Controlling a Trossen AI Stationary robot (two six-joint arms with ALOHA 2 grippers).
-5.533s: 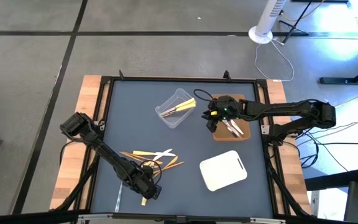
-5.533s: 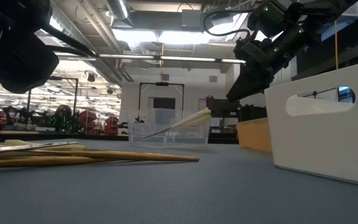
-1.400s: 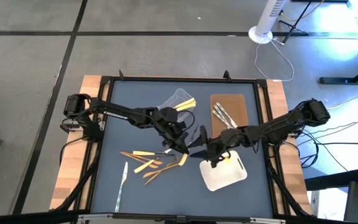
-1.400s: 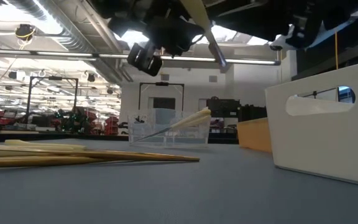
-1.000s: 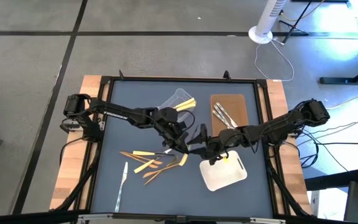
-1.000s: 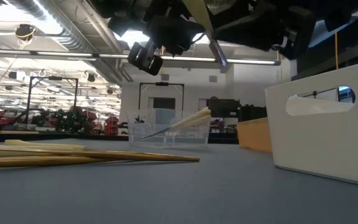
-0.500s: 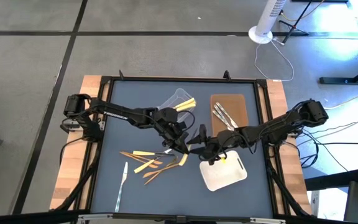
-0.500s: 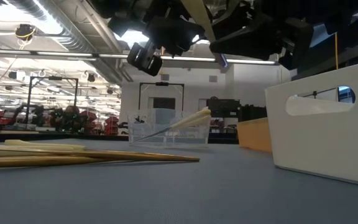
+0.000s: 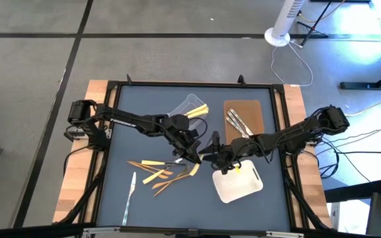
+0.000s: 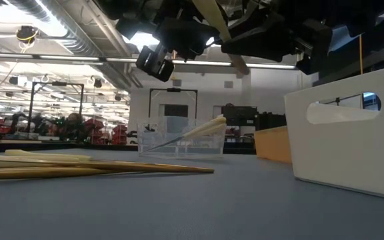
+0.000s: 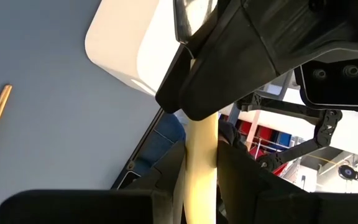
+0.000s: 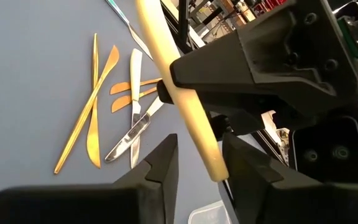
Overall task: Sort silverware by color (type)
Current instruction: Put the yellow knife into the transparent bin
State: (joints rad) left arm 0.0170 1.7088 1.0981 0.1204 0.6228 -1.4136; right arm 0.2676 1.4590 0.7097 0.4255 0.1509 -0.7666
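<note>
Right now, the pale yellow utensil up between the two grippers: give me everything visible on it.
The pale yellow utensil has a smooth, matte, rounded handle, plastic by the look, and a shiny metal part beyond it. It is held in the air mid-table, above the loose pile and beside the white tray, tilted, not level. The left gripper is shut on one stretch of it. The right gripper straddles the place where the handle meets the metal; whether those fingers already press it I cannot tell. The handle's free end sticks out past the left gripper.

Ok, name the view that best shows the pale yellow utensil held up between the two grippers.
Right wrist view: the pale yellow utensil's handle runs nearly full length, clamped in the left gripper. Left wrist view shows a short stretch; low view, one end; high view, the handle's free end.
</note>
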